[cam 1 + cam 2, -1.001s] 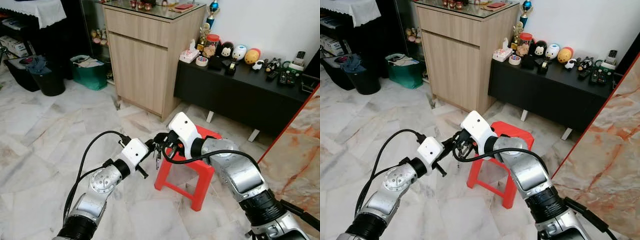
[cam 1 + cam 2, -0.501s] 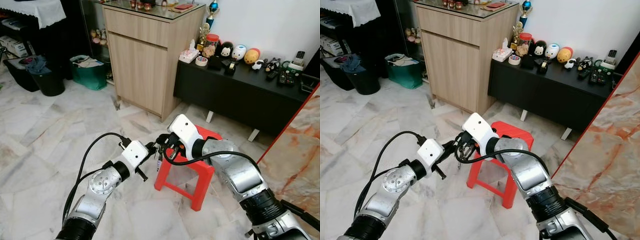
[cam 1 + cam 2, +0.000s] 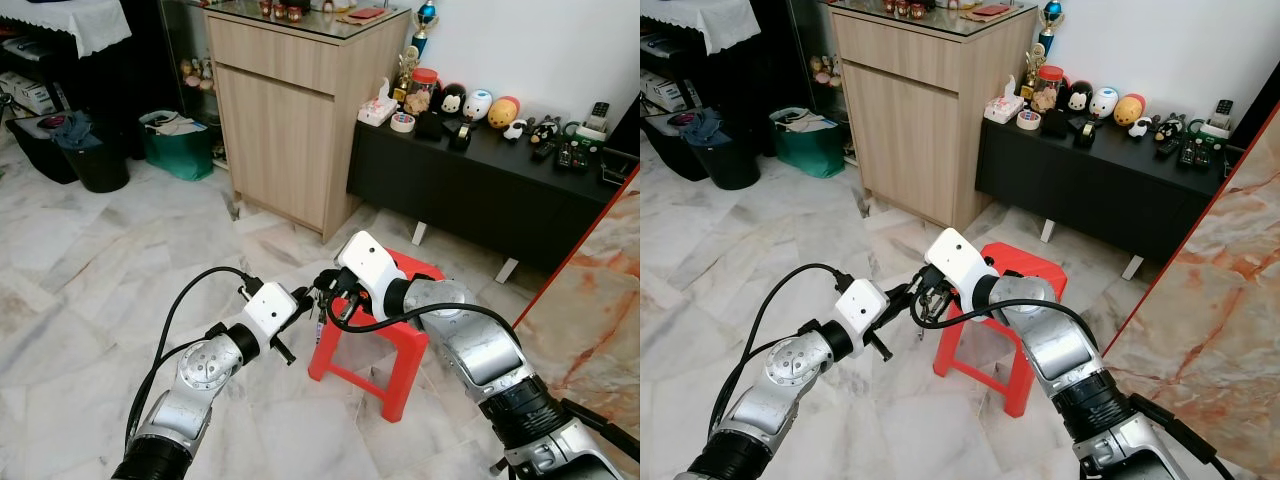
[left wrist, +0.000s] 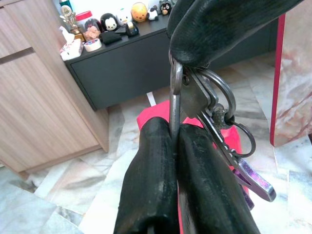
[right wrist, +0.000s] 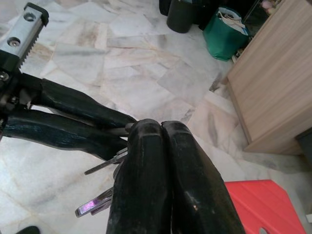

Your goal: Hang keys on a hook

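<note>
Both left gripper [image 4: 173,141] and right gripper [image 5: 161,127] pinch keys [image 4: 214,122] (hook unseen).

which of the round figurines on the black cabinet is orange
The rightmost of the three, the orange egg-shaped figurine; the panda one is black and white, the middle one mostly white.

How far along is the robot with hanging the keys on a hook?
Picked up: the keys are off any surface, held in the air above the floor beside the red stool. In hand: the left gripper and the right gripper are both shut on the bunch. Left: hanging them, with no hook visible.
</note>
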Robot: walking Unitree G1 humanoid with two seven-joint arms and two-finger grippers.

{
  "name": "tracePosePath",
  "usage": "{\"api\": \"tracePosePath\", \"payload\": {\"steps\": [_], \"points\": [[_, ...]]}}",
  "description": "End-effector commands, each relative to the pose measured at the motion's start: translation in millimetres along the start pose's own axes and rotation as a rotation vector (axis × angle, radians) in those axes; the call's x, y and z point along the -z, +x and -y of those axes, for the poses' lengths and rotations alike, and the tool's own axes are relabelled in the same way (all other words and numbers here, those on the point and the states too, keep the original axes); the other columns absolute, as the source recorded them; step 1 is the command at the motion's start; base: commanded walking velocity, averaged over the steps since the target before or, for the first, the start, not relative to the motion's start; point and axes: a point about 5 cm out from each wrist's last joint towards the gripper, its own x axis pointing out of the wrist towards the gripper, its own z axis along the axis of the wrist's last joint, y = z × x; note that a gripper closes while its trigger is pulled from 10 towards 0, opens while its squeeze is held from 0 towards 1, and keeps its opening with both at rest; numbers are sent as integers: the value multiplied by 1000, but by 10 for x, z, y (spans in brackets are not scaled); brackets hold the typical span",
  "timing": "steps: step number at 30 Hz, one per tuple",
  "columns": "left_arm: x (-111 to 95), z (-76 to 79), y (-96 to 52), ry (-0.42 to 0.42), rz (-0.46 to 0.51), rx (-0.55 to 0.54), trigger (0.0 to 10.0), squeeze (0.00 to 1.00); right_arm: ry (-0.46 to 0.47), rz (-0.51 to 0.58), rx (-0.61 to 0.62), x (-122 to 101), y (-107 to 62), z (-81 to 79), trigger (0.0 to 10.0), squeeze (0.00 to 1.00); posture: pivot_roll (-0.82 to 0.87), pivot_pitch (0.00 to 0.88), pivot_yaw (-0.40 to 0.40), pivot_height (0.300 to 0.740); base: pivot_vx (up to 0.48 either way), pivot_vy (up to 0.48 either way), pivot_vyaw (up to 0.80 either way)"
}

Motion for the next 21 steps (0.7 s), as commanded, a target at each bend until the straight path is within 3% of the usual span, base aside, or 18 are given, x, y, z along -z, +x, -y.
{"api": "tracePosePath", "payload": {"steps": [1, 21], "points": [[-103, -35, -4, 19, 46, -4, 0, 0, -9, -102, 105, 180, -101, 187, 10000, 0, 79, 0, -100, 740, 0, 0, 0], [-84, -42, -14, 34, 30, -1, 0, 0, -31, -162, 152, 266, -151, 282, 10000, 0, 80, 0, -97, 740, 0, 0, 0]]}}
